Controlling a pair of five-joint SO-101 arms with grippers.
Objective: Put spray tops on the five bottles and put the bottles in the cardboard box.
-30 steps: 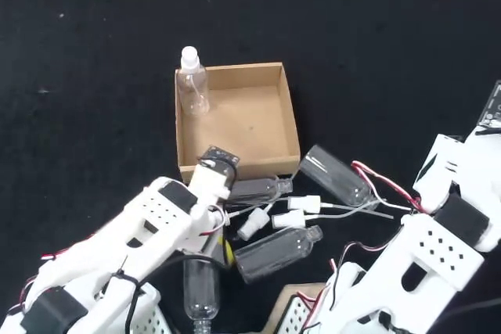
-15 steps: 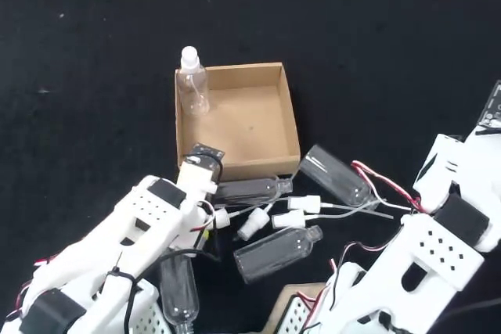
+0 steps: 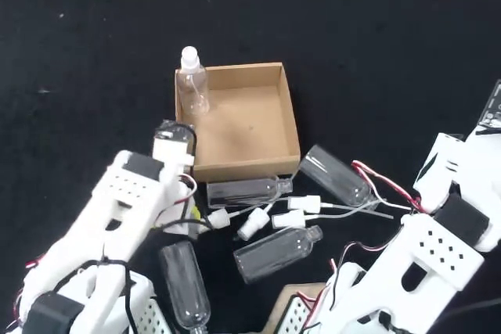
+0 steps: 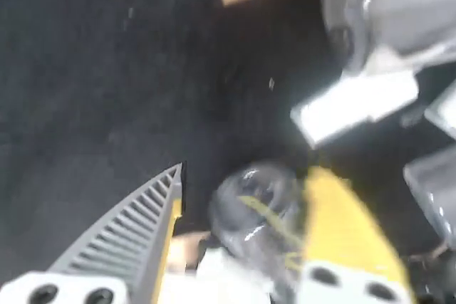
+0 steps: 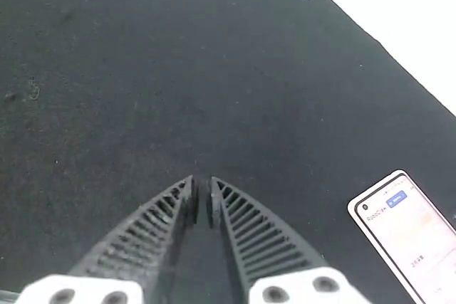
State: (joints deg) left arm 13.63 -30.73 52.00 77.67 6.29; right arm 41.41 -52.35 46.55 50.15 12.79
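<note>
with the left gripper (image 4: pixel 246 183) open at an uncapped bottle (image 4: pixel 253 208) lying just short of the box (image 3: pixel 239 167) and the right gripper (image 5: pixel 201 189) closed over the table (image 5: pixel 142 69), the bottle should be stood upright, its neck kept clear for a spray top (image 3: pixel 304 203).

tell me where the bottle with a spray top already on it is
High view: the capped bottle stands at the cardboard box's far left corner, well away from the uncapped bottles lying in front of the box.
</note>
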